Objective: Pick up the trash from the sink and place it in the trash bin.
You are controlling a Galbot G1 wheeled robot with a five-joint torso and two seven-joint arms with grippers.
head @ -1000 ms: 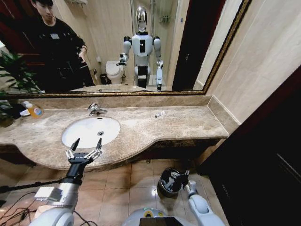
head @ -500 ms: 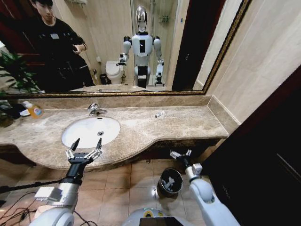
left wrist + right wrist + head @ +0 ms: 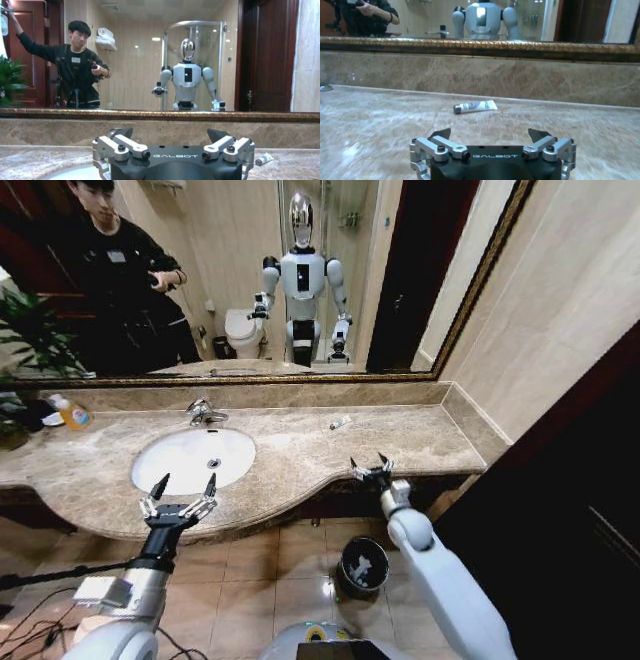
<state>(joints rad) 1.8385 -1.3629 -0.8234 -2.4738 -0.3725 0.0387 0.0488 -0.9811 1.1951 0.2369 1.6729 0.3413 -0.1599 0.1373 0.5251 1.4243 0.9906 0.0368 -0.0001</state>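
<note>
Head view, right claw [image 3: 369,470] spread at counter [image 3: 420,442] edge, bin [image 3: 362,565] half hidden

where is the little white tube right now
In the head view, the white tube lies on the marble counter, right of the sink, near the mirror, beyond the right gripper.

A bathroom: a white oval sink [image 3: 193,458] with a chrome tap [image 3: 204,413] sits in a beige marble counter [image 3: 330,445] at centre frame, beneath a gold-framed wall mirror [image 3: 250,280] whose reflection shows a toilet [image 3: 241,332] and a glass shower enclosure [image 3: 196,63].
</note>
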